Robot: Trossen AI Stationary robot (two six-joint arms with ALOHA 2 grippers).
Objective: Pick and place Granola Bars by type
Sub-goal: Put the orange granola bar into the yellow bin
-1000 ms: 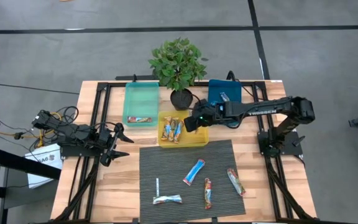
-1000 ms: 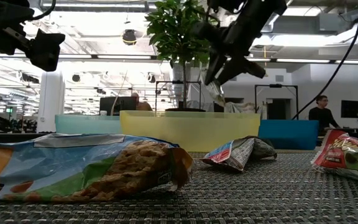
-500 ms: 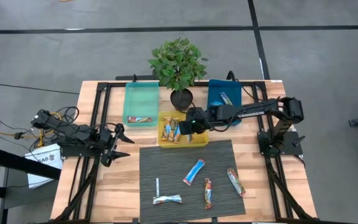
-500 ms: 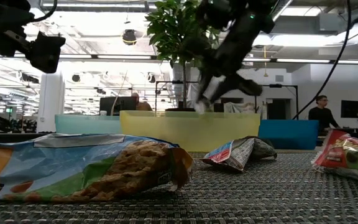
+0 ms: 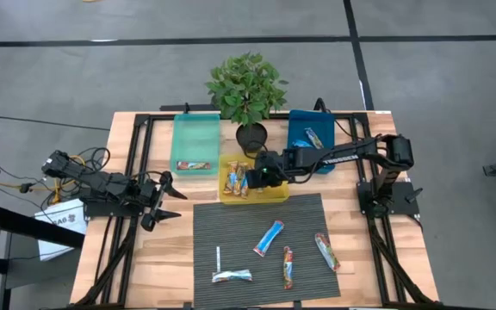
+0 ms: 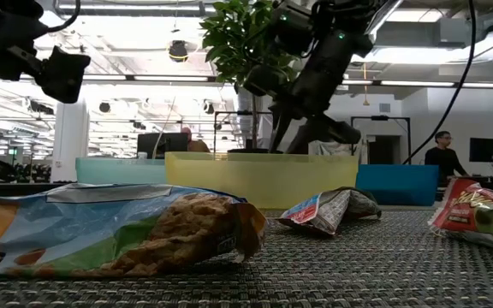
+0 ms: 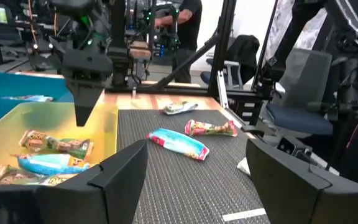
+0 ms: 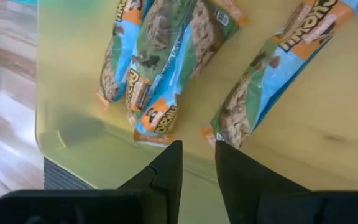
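My right gripper hangs open just above the yellow bin, touching nothing. Several multicoloured green-orange bars lie flat in that bin, one just beyond the fingertips. On the dark mat lie a blue bar, two red-orange bars and a pale multicoloured bar. The teal bin holds a red-orange bar, and the blue bin holds a blue bar. My left gripper waits open near the table's left edge.
A potted plant stands behind the yellow bin, between the teal and blue bins. A thin white stick lies on the mat's left part. Black frame rails run along both table sides. A person stands in the room beyond.
My right gripper, carrying a multicoloured bar, moved toward the table's left and near edge and down into the yellow bin. Then it opened and let go. The bar now lies flat in the bin beside the others.
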